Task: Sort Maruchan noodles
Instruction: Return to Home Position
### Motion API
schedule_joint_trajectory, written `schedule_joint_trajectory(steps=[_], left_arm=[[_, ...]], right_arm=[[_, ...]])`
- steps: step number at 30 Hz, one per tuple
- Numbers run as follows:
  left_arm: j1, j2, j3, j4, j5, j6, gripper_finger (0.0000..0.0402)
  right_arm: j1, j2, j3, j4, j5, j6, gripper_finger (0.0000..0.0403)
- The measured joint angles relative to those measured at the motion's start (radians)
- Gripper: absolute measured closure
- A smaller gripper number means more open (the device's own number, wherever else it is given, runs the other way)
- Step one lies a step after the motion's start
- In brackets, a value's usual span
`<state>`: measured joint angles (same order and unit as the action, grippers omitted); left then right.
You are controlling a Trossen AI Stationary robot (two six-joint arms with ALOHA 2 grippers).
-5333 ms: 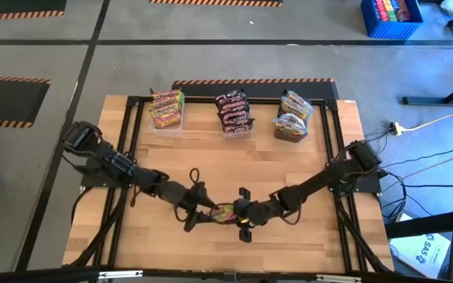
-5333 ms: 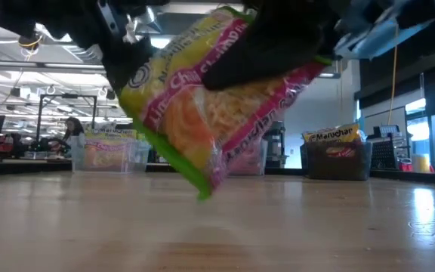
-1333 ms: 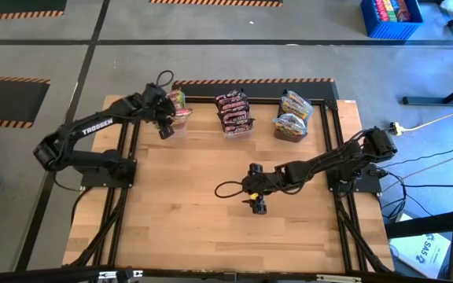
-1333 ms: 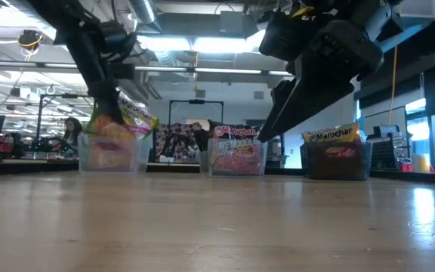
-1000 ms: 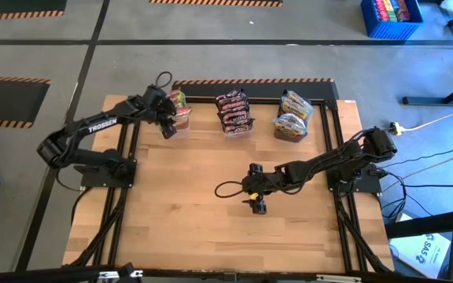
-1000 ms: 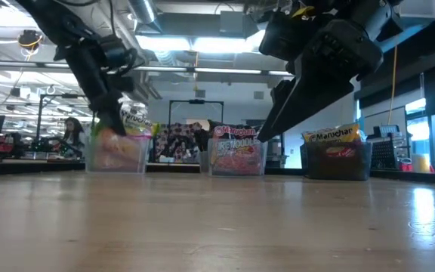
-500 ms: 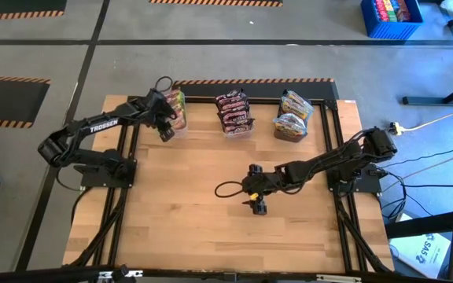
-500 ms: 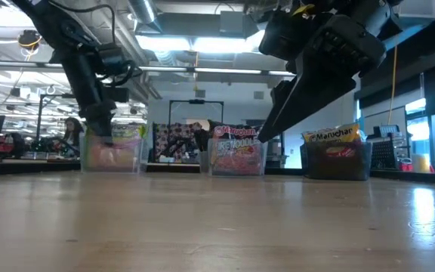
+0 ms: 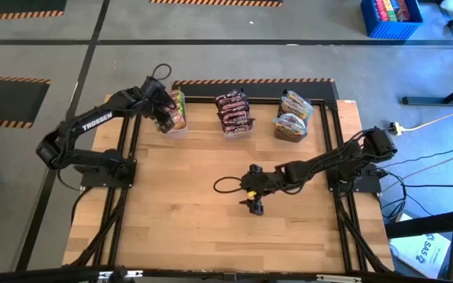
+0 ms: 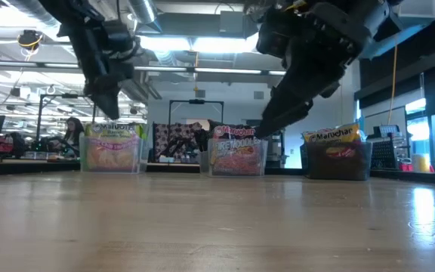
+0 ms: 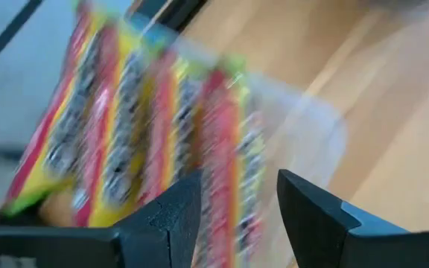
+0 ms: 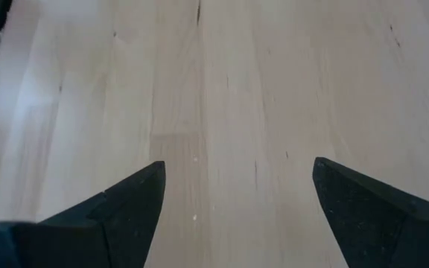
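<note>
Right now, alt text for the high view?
Three bins at the back of the table hold sorted noodles: green packets left, maroon packets middle, orange packets right. The open left gripper hovers at the green packets; the open right gripper hangs above the centre.

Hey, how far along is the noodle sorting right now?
Looks sorted: green packets fill the left clear bin, maroon packets the middle bin, yellow-orange packets the dark tub. No packet shows loose on the table. Left gripper, above that bin, and right gripper, over mid-table, are open and empty. Only parking the arms seems left.
</note>
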<state>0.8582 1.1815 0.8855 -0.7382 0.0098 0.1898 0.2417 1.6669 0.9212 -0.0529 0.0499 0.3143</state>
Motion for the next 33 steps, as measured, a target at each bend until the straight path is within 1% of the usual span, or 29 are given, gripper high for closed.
schedule_joint_trajectory(steps=[3,6,9,12,16,17,18,19,22,25,27,31,33], left_arm=[[-0.049,-0.036,-0.002,0.077,0.074,-0.009,0.0244],[-0.132,-0.092,-0.028,0.198,0.137,-0.045,0.0264],[-0.231,-0.152,-0.078,0.334,0.218,-0.091,0.029],[-0.335,-0.21,-0.14,0.457,0.275,-0.143,0.0317],[-0.473,-0.254,-0.22,0.601,0.293,-0.174,0.0347],[-0.505,-0.26,-0.238,0.658,0.294,-0.19,0.0353],[-0.534,-0.265,-0.263,0.7,0.294,-0.213,0.0359],[-0.56,-0.271,-0.29,0.733,0.293,-0.237,0.0365],[-0.629,-0.279,-0.349,0.86,0.281,-0.268,0.0381],[-0.686,-0.29,-0.408,0.951,0.231,-0.29,0.0394],[-0.717,-0.299,-0.446,0.995,0.211,-0.31,0.0399],[-0.764,-0.338,-0.529,1.095,0.211,-0.314,0.0398],[-0.775,-0.356,-0.574,1.166,0.209,-0.306,0.0397]], right_arm=[[0.001,-0.018,0.026,-0.002,0.002,0.001,0.0084],[0.015,-0.09,0.037,0.009,0.033,-0.055,0.0116],[0.01,-0.163,-0.005,0.001,0.044,-0.094,0.0179],[-0.02,-0.239,-0.077,0.047,0.034,-0.109,0.026],[-0.055,-0.347,-0.218,0.15,-0.01,-0.105,0.0364],[-0.061,-0.379,-0.255,0.179,-0.016,-0.098,0.0383],[-0.065,-0.418,-0.296,0.215,-0.015,-0.09,0.0392],[-0.068,-0.459,-0.334,0.24,-0.012,-0.088,0.0393],[-0.075,-0.591,-0.442,0.304,-0.001,-0.086,0.0373],[-0.073,-0.735,-0.535,0.383,-0.004,-0.084,0.0359],[-0.072,-0.821,-0.587,0.435,-0.006,-0.078,0.0358],[-0.072,-0.975,-0.689,0.474,-0.005,-0.058,0.0362],[-0.072,-1.031,-0.729,0.483,0.026,-0.053,0.0365]])
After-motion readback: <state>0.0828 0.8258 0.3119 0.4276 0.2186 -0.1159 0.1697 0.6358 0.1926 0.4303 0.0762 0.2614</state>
